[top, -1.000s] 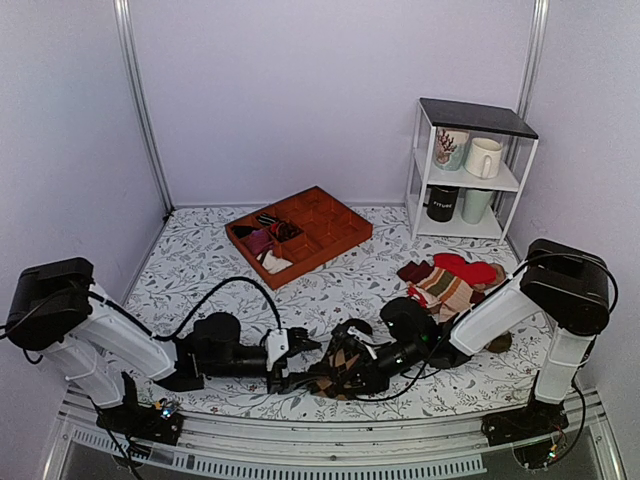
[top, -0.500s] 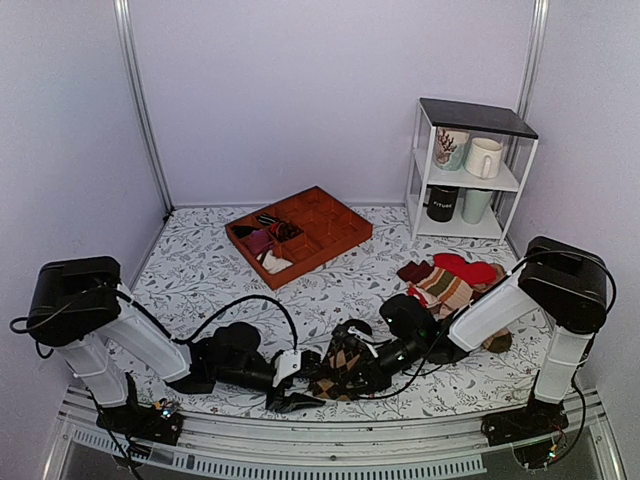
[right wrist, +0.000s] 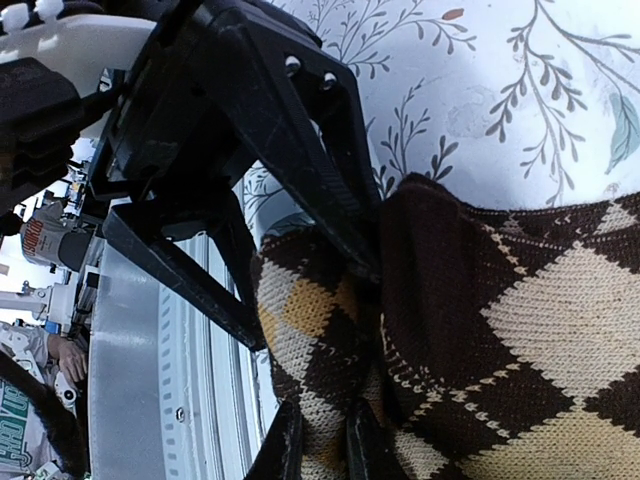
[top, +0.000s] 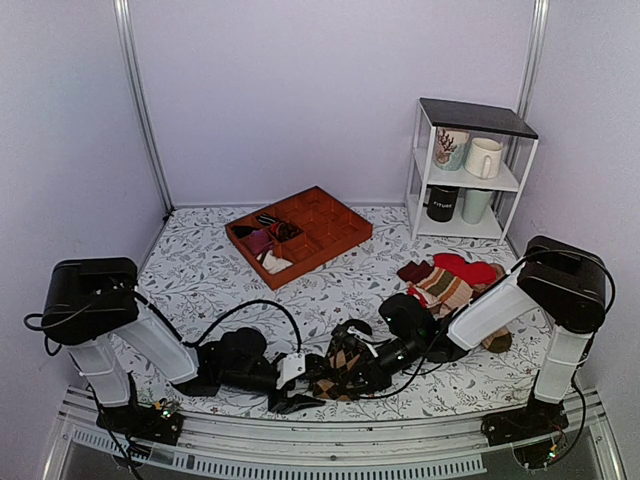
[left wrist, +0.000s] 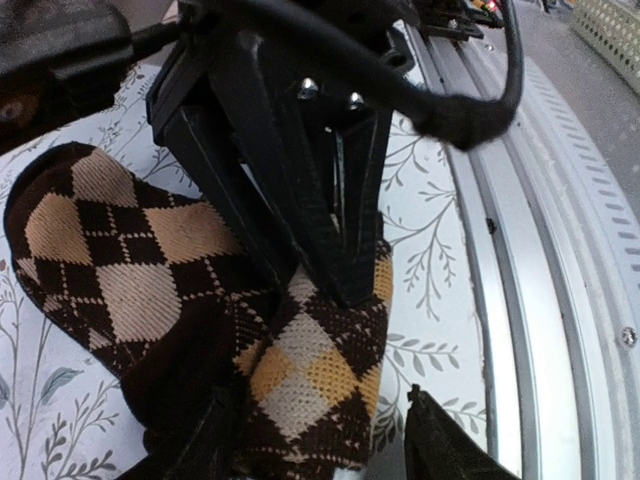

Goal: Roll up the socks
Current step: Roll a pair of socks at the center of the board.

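Left arm has swung in toward the front rail [left wrist: 540, 300] over the last second. Left gripper [left wrist: 320, 452] now sits lower, at the near end of the socks [top: 343, 366]. Its jaws are apart, straddling the argyle fabric without closing on it. Right gripper [right wrist: 322, 445] has not shifted; its jaws are together, pinching a fold of the same bundle. The socks lie bunched on the patterned surface [top: 200, 260] between the two grippers. Judgement: left has repositioned for a fresh bite. The roll looks only partly formed, with loose fabric showing.
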Controlling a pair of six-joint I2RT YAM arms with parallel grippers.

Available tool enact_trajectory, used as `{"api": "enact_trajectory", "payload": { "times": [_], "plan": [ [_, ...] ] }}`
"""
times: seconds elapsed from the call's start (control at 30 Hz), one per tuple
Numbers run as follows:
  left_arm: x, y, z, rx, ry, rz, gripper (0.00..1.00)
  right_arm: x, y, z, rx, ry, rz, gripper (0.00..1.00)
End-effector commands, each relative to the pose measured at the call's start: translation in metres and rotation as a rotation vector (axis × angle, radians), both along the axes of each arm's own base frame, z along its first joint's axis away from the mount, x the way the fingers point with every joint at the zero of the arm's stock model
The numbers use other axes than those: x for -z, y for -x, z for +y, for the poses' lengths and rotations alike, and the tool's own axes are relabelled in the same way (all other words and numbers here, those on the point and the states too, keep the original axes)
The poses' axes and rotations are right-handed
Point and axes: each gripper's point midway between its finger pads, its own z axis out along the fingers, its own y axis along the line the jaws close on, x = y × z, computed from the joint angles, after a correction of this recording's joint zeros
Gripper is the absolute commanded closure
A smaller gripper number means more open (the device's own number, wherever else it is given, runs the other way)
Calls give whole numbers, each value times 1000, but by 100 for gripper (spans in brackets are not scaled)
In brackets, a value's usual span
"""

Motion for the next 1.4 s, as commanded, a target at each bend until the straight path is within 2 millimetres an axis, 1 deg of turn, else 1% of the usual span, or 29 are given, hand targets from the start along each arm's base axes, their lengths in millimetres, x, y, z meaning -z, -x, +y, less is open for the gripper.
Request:
{"api": "enact_trajectory", "payload": {
  "times": [0.0, 0.2, 0.27, 0.3, 0.37, 0.43, 0.57, 0.67, 0.7, 0.87, 0.93, 1.0, 1.07, 1.1, 1.17, 1.23, 1.27, 1.3, 1.33, 1.37],
  "plan": [
    [-4, 0, -5, 0, 22, -25, 42, 63, 22, -47, 25, 277, 130, 89],
    [-29, -4, -6, -16, 96, -78, 41, 64, 24, -47, 21, 279, 137, 89],
    [-33, -3, -6, -9, 109, -85, 41, 63, 24, -47, 22, 277, 136, 89],
    [-33, -2, -7, 0, 110, -83, 43, 63, 23, -47, 22, 276, 137, 89],
    [-29, 0, -11, 17, 99, -72, 48, 63, 23, -47, 21, 276, 138, 89],
    [-21, 2, -13, 32, 81, -54, 52, 63, 24, -47, 20, 277, 138, 89],
    [-7, 5, -14, 44, 51, -18, 56, 63, 25, -48, 19, 278, 142, 89],
    [1, 6, -13, 41, 31, 0, 58, 64, 25, -48, 18, 278, 145, 89],
    [2, 6, -13, 43, 24, 4, 60, 64, 25, -48, 17, 278, 145, 89],
    [5, 12, -13, 70, 10, 37, 81, 65, 25, -48, 17, 281, 149, 89],
    [6, 14, -13, 74, 4, 60, 86, 64, 25, -47, 19, 281, 151, 89],
    [6, 15, -13, 73, -9, 97, 92, 63, 24, -47, 25, 284, 151, 89],
    [12, 14, -12, 43, -53, 164, 100, 61, 21, -46, 39, 289, 139, 88],
    [14, 12, -11, 15, -78, 203, 100, 57, 19, -45, 44, 282, 131, 85],
    [28, 10, -2, -62, -168, 312, 100, 45, 12, -41, 64, 263, 89, 77],
    [43, 12, 9, -129, -266, 416, 100, 29, 1, -37, 91, 238, 27, 72],
    [51, 14, 16, -168, -319, 466, 100, 19, -5, -35, 108, 220, -17, 70],
    [58, 15, 22, -196, -361, 501, 100, 2, -14, -32, 131, 185, -77, 68],
    [63, 17, 29, -216, -391, 530, 100, -4, -20, -32, 152, 176, -118, 67],
    [67, 18, 35, -236, -407, 557, 100, -15, -26, -31, 168, 149, -165, 66]
  ]
}}
